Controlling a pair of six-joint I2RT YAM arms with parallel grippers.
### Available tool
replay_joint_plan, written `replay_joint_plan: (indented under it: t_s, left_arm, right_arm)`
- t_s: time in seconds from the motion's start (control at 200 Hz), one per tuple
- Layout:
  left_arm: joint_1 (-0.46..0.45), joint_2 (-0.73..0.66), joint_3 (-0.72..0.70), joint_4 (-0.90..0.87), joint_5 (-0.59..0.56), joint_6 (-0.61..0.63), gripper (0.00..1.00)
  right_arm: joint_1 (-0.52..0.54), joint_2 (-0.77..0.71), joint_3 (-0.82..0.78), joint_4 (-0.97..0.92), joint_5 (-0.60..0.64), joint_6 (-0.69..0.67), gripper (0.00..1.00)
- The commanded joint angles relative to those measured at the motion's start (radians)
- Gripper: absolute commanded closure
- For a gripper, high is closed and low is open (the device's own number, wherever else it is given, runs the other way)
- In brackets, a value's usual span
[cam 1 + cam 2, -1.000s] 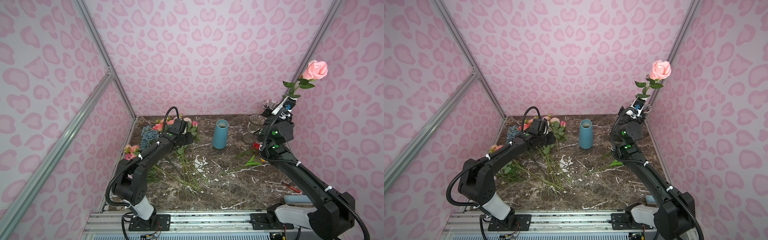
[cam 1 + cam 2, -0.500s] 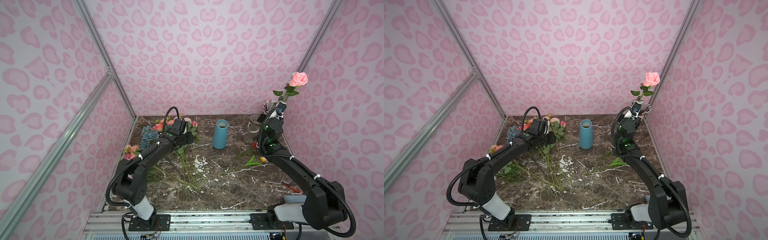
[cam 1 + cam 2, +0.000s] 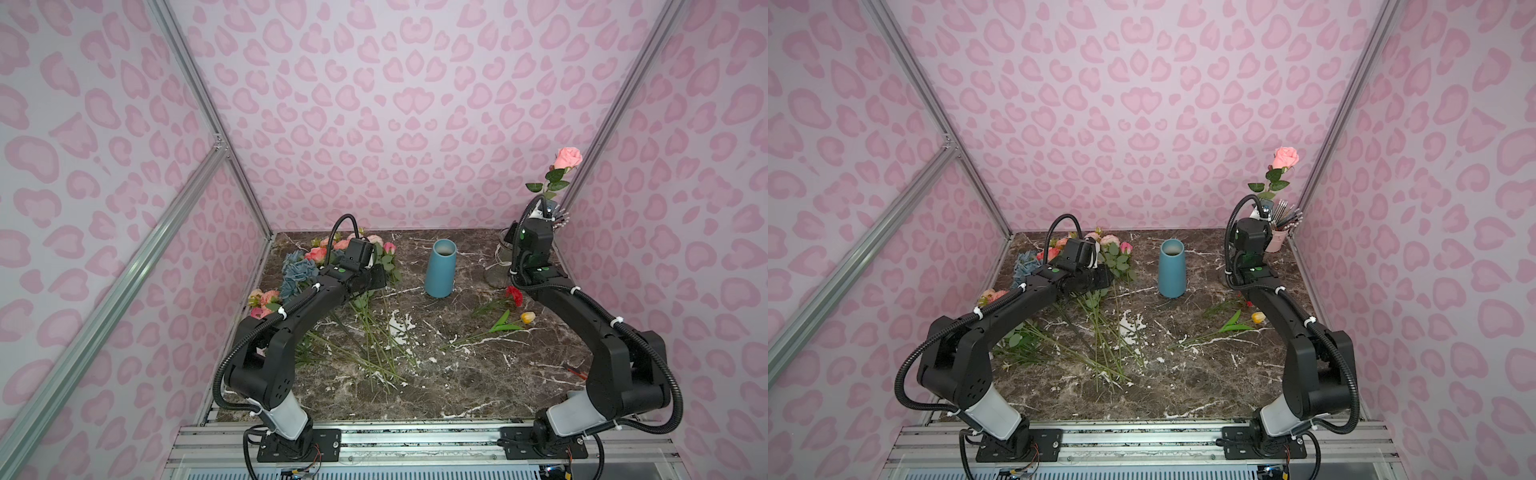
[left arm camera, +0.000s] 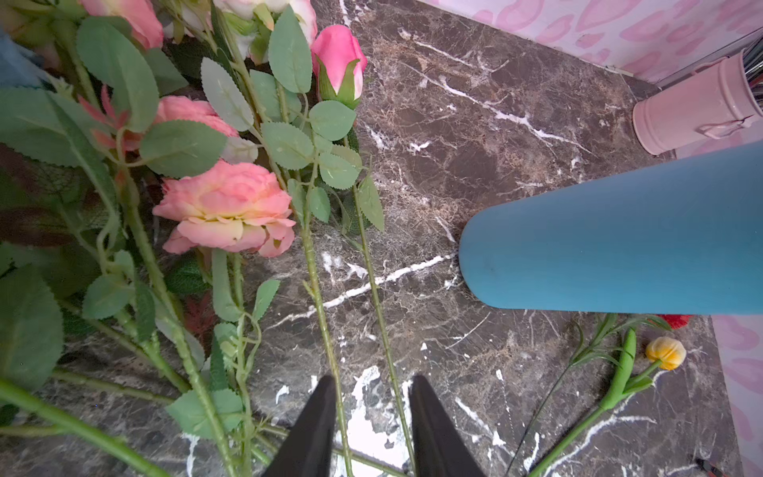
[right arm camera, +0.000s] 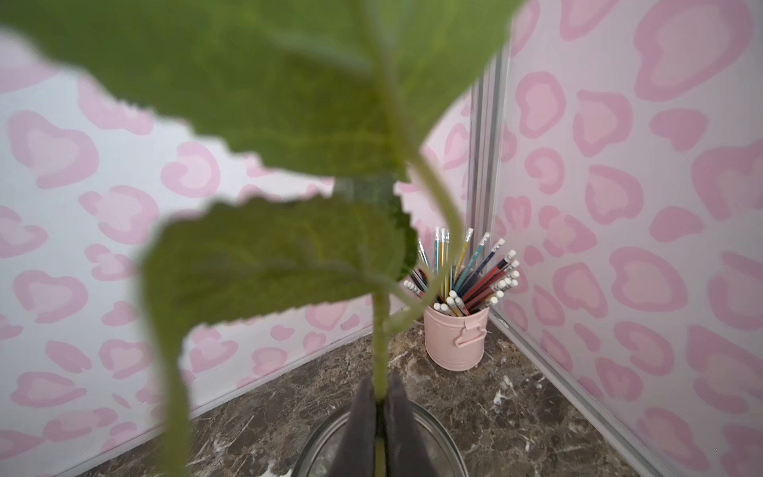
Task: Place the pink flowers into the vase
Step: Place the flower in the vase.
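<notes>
The pink flowers [image 3: 318, 253] [image 3: 1108, 240] lie heaped at the back left of the marble table, their long stems running toward the front. The blue vase [image 3: 440, 270] [image 3: 1171, 270] [image 4: 619, 231] stands upright at the back centre with nothing in it. My left gripper [image 4: 371, 382] hovers low over the stems. It is open, with two thin stems lying between its fingers, below a salmon bloom [image 4: 227, 210]. My right gripper [image 5: 380, 382] [image 3: 546, 208] is raised at the back right, shut on the stem of one pink rose [image 3: 568, 158] [image 3: 1285, 157] held upright.
A dusty-blue hydrangea bunch [image 3: 297, 270] lies left of the pile. A red bloom [image 3: 514, 294] and a yellow tulip [image 3: 528, 317] lie right of the vase. A pink pencil pot [image 3: 1277, 239] [image 5: 456, 338] and a glass jar [image 3: 500, 266] stand in the back right corner.
My right arm has carried the rose lower and leftward, away from the right wall. The left gripper's jaws have parted somewhat. The left arm has stayed in place.
</notes>
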Motion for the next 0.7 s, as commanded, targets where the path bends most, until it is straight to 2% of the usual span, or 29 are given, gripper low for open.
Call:
replay_joint_plan:
  t_s: [0.0,0.03,0.15,0.285,0.465,0.555,0.635,0.695]
  left_arm:
    - [0.001,-0.008,-0.002,0.033,-0.012,-0.005,0.56]
    - [0.001,-0.009,-0.002,0.033,-0.013,-0.005,0.52]
    - [0.001,-0.014,-0.005,0.032,-0.023,-0.008,0.41]
    - [0.001,-0.017,-0.003,0.025,-0.036,-0.011,0.36]
    - [0.002,-0.018,-0.008,0.011,-0.067,-0.028,0.35]
    - [0.010,-0.011,-0.013,0.002,-0.086,-0.044,0.36]
    - [0.019,-0.006,-0.020,0.002,-0.080,-0.054,0.44]
    - [0.023,0.000,-0.023,0.003,-0.073,-0.058,0.45]
  right_arm:
    - [-0.010,0.017,0.035,-0.053,-0.048,0.039,1.00]
    - [-0.013,0.021,0.040,-0.061,-0.050,0.046,1.00]
    - [-0.018,0.026,0.047,-0.086,-0.055,0.065,0.89]
    - [-0.017,0.014,0.044,-0.105,-0.060,0.080,0.73]
    - [-0.014,-0.011,0.038,-0.158,-0.055,0.114,0.56]
    - [-0.007,-0.033,0.031,-0.204,-0.048,0.138,0.53]
    - [0.006,-0.065,0.008,-0.248,-0.046,0.172,0.50]
    - [0.020,-0.091,-0.013,-0.275,-0.040,0.188,0.49]
